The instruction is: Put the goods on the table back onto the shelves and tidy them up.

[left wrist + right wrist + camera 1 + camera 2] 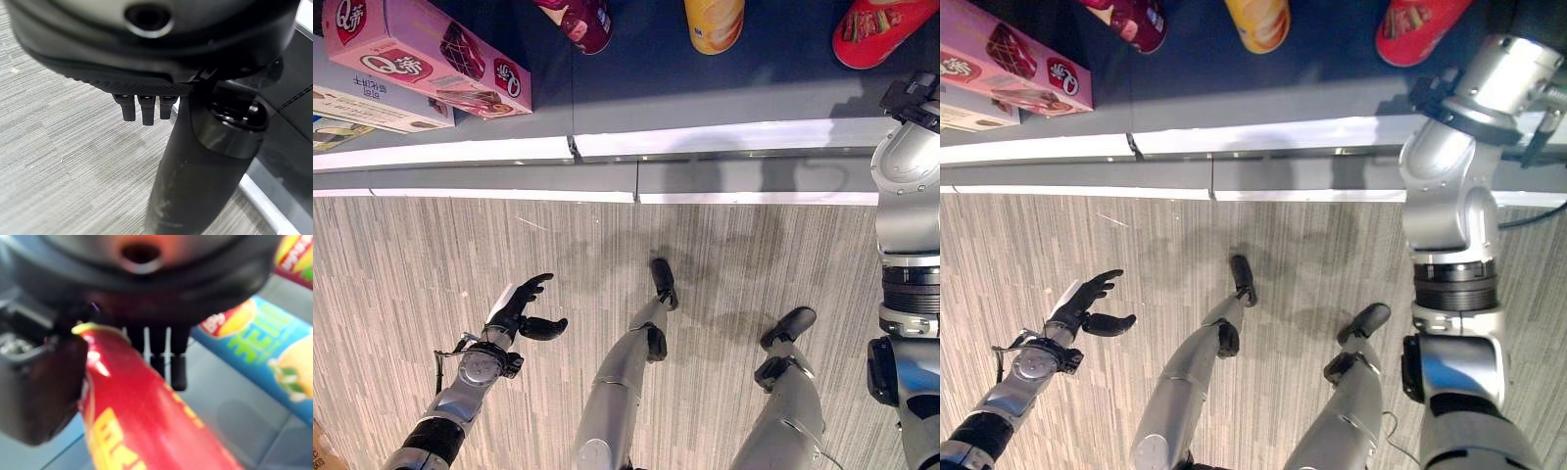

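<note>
Up at 12 o'clock in the left eye view, the desk (705, 98) carries a pink box (431, 54), a maroon can (582, 22), a yellow tube (715, 22) and a red pack (881, 31). Left hand (524, 311) hangs over the floor (724, 264) at 8 o'clock, fingers spread, empty. Right wrist view: right hand (166, 352) has its thumb and fingers closed around a red tube (142, 426), a blue pack (254, 342) just beside. My read: keep the grip firm and lift straight, clear of the neighbours.

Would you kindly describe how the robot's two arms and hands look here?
Both arms are silver-grey metal segments with black ribbed joint bands. The left hand is dark, with a white cover along the side opposite its thumb. The right hand shows dark, slim fingers under a rounded dark housing.
</note>
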You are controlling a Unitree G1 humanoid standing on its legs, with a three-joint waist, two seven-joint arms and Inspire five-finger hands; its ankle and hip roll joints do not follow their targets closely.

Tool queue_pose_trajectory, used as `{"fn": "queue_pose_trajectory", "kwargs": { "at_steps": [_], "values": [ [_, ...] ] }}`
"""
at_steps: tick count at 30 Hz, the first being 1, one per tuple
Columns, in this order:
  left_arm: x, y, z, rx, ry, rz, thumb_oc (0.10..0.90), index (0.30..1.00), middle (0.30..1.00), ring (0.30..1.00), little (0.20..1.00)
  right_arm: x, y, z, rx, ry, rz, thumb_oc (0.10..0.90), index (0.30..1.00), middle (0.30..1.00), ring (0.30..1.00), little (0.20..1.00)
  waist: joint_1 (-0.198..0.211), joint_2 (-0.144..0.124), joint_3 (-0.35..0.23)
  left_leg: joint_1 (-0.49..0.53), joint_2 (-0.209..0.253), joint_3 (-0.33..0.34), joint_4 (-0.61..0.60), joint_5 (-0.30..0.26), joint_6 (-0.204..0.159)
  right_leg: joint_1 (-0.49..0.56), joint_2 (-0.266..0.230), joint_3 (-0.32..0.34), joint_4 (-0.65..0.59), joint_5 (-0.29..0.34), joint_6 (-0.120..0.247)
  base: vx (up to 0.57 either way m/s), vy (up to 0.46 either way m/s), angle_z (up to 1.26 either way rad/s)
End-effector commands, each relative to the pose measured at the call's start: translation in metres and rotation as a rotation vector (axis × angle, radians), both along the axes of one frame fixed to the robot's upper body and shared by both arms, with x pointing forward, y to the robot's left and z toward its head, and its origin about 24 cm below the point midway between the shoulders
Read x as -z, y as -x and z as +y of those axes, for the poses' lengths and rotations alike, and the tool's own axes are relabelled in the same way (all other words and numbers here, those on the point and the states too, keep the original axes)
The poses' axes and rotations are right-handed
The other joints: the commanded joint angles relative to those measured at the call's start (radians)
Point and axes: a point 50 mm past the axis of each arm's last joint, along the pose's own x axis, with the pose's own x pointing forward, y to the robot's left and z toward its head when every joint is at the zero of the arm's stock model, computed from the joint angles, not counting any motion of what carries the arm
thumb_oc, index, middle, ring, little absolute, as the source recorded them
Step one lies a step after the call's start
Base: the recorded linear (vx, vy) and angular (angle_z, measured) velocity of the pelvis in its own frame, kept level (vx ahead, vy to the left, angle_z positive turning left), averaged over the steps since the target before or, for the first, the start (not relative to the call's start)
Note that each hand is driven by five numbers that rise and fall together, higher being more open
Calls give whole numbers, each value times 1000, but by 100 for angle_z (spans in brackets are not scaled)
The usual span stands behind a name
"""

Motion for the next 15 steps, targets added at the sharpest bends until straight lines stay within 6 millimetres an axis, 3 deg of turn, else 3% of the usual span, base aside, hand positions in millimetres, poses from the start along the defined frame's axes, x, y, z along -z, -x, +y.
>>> {"fn": "queue_pose_trajectory", "kwargs": {
  "at_steps": [1,5,15],
  "values": [
    [-29,4,62,-268,-34,-114,800,900,900,900,900,-1,30,-13,-52,26,-97,400,300,300,300,300,-71,-140,8,196,203,-12,14,-190,-261,5,0,123,-173,216,94,-41,4,4],
    [-34,3,65,-257,-56,-119,800,900,900,900,900,-11,31,-9,-39,56,-116,400,300,300,300,300,-65,-140,3,189,213,-19,20,-184,-259,-4,5,121,-165,201,94,-42,-5,-6],
    [-33,6,70,-266,-65,-104,800,900,900,900,900,-16,32,-6,-47,73,-130,400,300,300,300,300,-62,-143,-10,186,225,-22,22,-182,-257,-10,13,114,-162,191,94,-16,-2,-8]
  ]
}}
